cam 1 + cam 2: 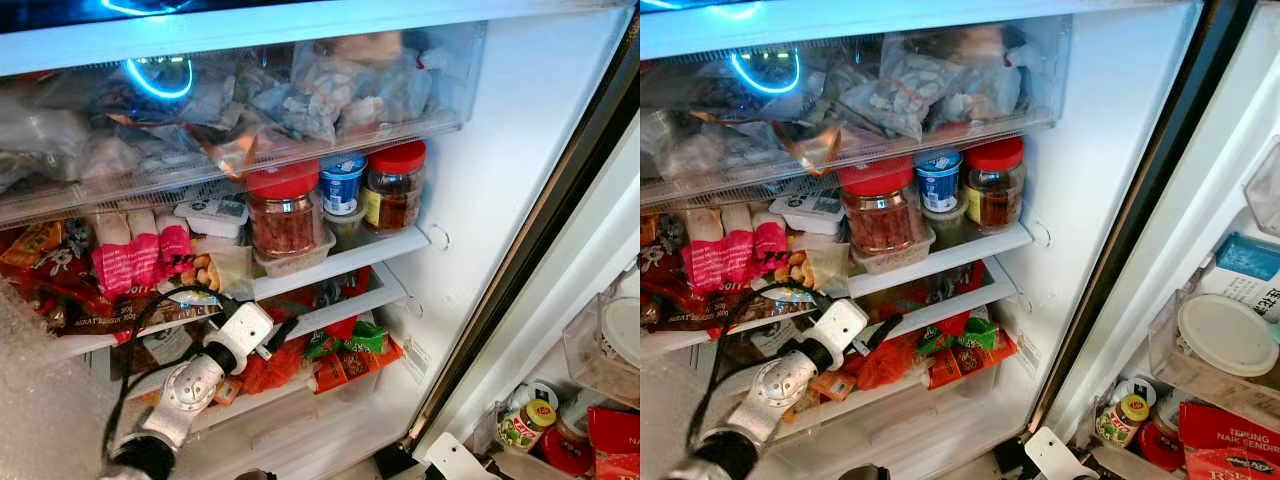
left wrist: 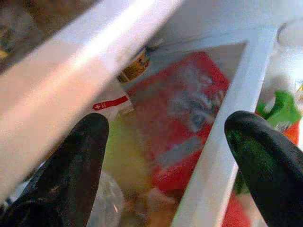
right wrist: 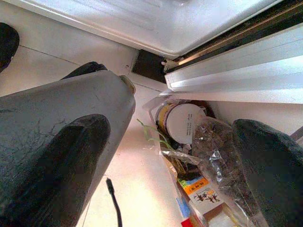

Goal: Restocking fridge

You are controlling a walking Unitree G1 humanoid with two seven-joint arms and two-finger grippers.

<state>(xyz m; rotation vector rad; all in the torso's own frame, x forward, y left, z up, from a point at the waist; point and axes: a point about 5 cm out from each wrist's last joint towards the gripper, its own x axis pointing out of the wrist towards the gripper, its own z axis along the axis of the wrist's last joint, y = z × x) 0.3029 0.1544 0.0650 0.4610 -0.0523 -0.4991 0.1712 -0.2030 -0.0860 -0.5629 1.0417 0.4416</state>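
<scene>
Left eye view: the left hand (image 1: pixel 283 333) reaches into the fridge from seven o'clock, silver forearm angled up toward one o'clock, black fingers pointing between the two lower shelves. The risk I judge greatest is crowding: the lower shelf (image 1: pixel 345 300) is packed with red and green packets (image 1: pixel 345 345), and a push from the fingers could shove them off the front edge. Above, at twelve o'clock of the hand, a red-lidded jar (image 1: pixel 283 212) stands in a clear tub, beside a blue-lidded cup (image 1: pixel 341 184) and a second red-lidded jar (image 1: pixel 394 187); a lift of the wrist could knock the shelf under them.

Right eye view: the same reach. At four o'clock the door bins (image 1: pixel 1215 360) hold jars and a red packet.

Left wrist view: the left hand is released, fingers (image 2: pixel 78 161) spread wide and empty, straddling the white shelf rim (image 2: pixel 222 137); a red packet (image 2: pixel 189 118) lies beyond, not gripped. The fingers could catch on that rim.

Right wrist view: the right hand (image 3: pixel 180 161) hangs low, fingers apart and holding nothing, over the floor (image 3: pixel 137 175) by the fridge's foot. The fridge door's bottom bin, with goods (image 3: pixel 208 156) in it, lies below it.
</scene>
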